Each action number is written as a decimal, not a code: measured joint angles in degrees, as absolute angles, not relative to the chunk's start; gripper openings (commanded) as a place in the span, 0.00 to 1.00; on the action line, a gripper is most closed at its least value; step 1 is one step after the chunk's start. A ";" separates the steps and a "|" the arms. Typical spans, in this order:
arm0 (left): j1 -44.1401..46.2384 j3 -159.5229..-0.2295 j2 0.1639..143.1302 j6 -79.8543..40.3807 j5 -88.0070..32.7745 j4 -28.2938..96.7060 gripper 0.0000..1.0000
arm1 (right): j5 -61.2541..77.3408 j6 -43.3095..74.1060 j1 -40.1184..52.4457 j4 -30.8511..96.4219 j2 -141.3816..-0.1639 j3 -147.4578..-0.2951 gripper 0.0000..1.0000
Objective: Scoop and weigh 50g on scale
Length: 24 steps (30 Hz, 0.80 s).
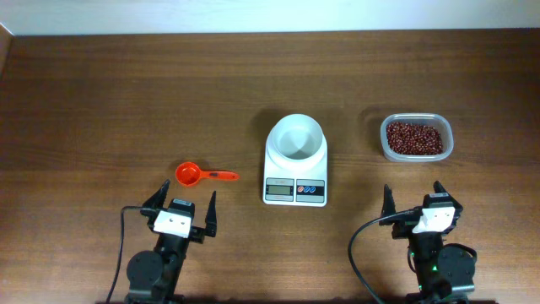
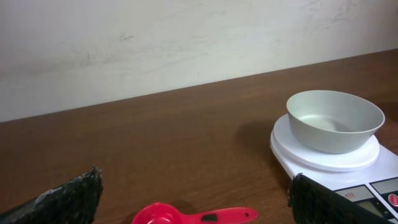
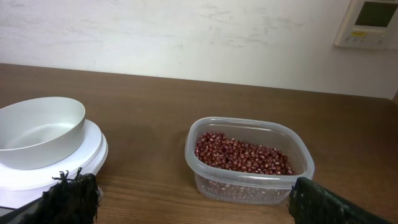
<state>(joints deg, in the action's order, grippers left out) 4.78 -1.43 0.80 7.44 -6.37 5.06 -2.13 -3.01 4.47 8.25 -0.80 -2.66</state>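
The scale (image 1: 294, 173) sits mid-desk with its round white bowl (image 1: 295, 137) on the platform, seemingly empty. The red scoop (image 1: 202, 175) lies flat to its left, handle pointing toward the scale, just ahead of the left claw (image 1: 187, 196). The clear tub (image 1: 415, 138) of reddish-brown beans (image 1: 413, 137) stands to the right, ahead of the right claw (image 1: 413, 192). Both claws are spread wide and hold nothing.

The likeliest trouble is the pickup: the scoop's handle is thin and lies flat against the desk (image 1: 126, 101), so a descending claw may skid it sideways or tip the cup rather than pinch it. The scoop and the beans also lie on opposite sides of the scale, so a loaded scoop carried at a tilt could spill beans on the way to the bowl. A careless pass might nudge the light bowl off its platform, and a heaped scoop could overshoot the target weight.

The display's digits are too small to read, so whether the scale is on or zeroed cannot be told. The left wrist view cuts off the scoop's lower edge, and both wrist views show only the finger ends.
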 measured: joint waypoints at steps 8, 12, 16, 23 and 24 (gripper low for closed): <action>4.78 -1.43 0.80 7.42 -4.36 5.08 0.99 | -2.13 -3.01 4.47 8.25 -0.80 -2.66 0.99; 4.78 -1.43 0.80 7.42 -4.01 5.08 0.99 | -2.13 -2.96 4.47 8.25 -0.80 -2.66 0.99; 4.78 -1.43 0.80 7.42 -4.01 5.08 0.99 | -2.13 -2.98 4.47 8.25 -0.80 -2.66 0.99; 4.78 -1.43 0.80 7.42 -4.03 5.10 0.99 | -2.13 -2.96 4.47 8.25 -0.80 -2.66 0.99; 4.78 -1.43 0.80 7.42 -4.01 5.08 0.99 | -2.11 -2.98 4.47 8.25 -0.80 -2.66 0.99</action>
